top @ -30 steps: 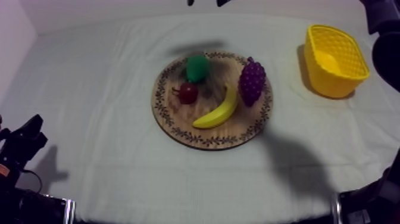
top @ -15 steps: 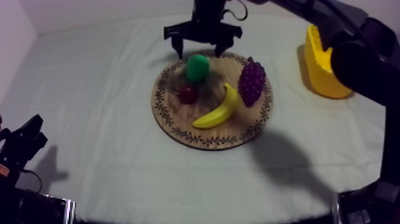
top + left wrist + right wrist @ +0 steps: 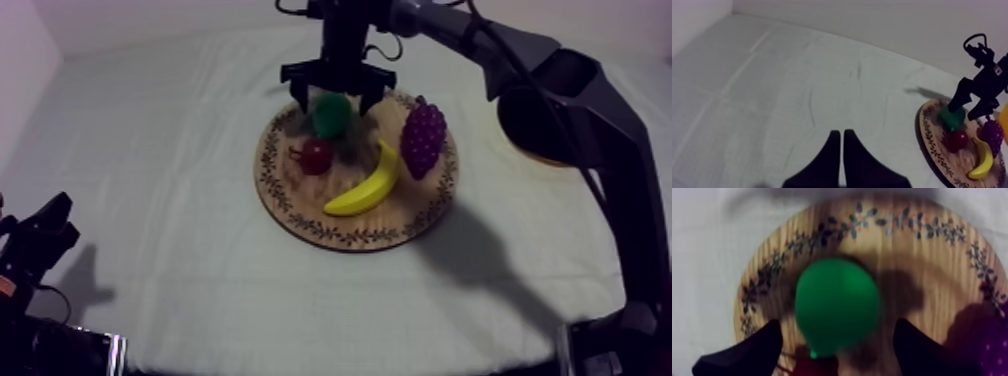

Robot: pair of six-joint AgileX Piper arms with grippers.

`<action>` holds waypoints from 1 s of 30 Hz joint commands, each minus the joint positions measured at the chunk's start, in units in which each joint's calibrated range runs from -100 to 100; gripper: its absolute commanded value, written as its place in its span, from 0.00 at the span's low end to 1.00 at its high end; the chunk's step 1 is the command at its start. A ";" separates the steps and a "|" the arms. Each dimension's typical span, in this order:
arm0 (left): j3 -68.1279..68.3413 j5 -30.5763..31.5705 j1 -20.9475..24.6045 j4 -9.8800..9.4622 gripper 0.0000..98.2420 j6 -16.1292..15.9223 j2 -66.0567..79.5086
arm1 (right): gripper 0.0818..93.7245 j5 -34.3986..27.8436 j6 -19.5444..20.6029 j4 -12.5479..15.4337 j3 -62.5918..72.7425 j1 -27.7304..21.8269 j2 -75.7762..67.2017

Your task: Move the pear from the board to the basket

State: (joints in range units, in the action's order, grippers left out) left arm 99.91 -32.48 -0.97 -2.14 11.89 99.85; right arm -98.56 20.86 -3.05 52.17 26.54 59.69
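Your right end effector (image 3: 333, 100) is hanging wide open right over the pear (image 3: 331, 115), a finger clear at each side. The pear's sitting on the board (image 3: 380, 228), just beside the small red fruit (image 3: 317, 156), with banana (image 3: 365, 185) and grapes (image 3: 423, 135) nearby. Your left end effector (image 3: 839, 145) is resting closed on nothing, over bare bench (image 3: 772, 90), well away from the board

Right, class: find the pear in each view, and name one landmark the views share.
Top view: the pear sits on the far side of the wooden board, between the open fingers of the right gripper.
Left wrist view: the pear is on the board beneath the other arm's gripper, beside the small red fruit.
Right wrist view: the pear lies between the two black fingers, on the board.
Shared landmark: the board's patterned rim.
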 commanded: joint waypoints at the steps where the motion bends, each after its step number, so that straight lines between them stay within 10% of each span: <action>1: -0.02 -0.02 -0.01 0.01 0.00 0.00 -0.02 | 0.68 -0.15 0.01 0.25 2.62 -0.06 2.21; 14: -0.02 -0.02 -0.01 0.01 0.00 0.00 -0.02 | 0.45 -0.05 -0.66 -0.51 8.46 0.50 8.08; 30: -0.02 -0.02 -0.01 0.01 0.00 0.00 -0.02 | 0.44 -0.02 -2.43 -3.82 -7.61 -0.24 -11.05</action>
State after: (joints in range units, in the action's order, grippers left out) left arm 99.91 -32.48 -0.97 -2.14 11.89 99.85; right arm -98.53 18.65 -6.53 47.87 26.36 54.30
